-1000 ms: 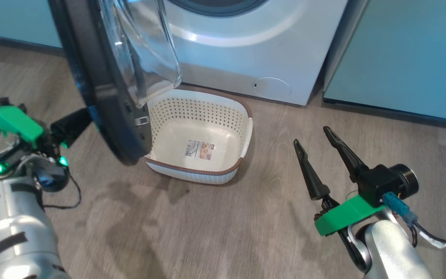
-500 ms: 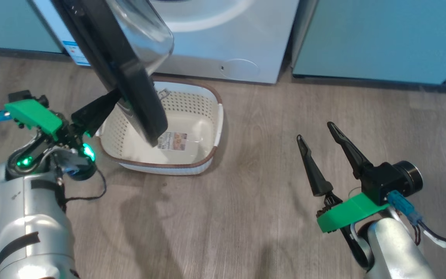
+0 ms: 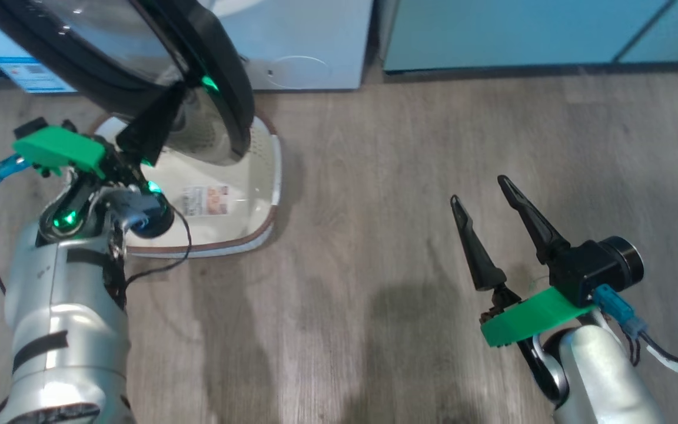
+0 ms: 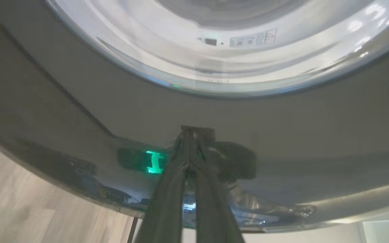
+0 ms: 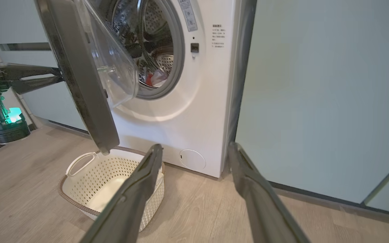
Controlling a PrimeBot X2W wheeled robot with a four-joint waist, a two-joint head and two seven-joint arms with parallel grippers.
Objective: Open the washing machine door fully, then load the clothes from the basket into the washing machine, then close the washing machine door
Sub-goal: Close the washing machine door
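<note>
Right wrist view: the white front-loading washing machine (image 5: 201,101) stands beside a pale teal cabinet (image 5: 316,84), its round black-rimmed, glass-bowled door (image 5: 79,84) swung partly out. On the wooden floor (image 5: 29,189) at the machine's foot, under the door's lower edge, sits the white perforated brown-rimmed basket (image 5: 113,172). Something red, seemingly the clothes (image 5: 150,80), lies in the drum. Left gripper (image 4: 189,135), fingers pressed together, touches the door's glossy rim; right gripper (image 3: 477,188) hangs spread, holding nothing.

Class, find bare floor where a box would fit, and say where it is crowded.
Free: the floor between the basket and the right gripper, and along the teal cabinet. Crowded: over the basket, where the washing machine door and left gripper meet.
</note>
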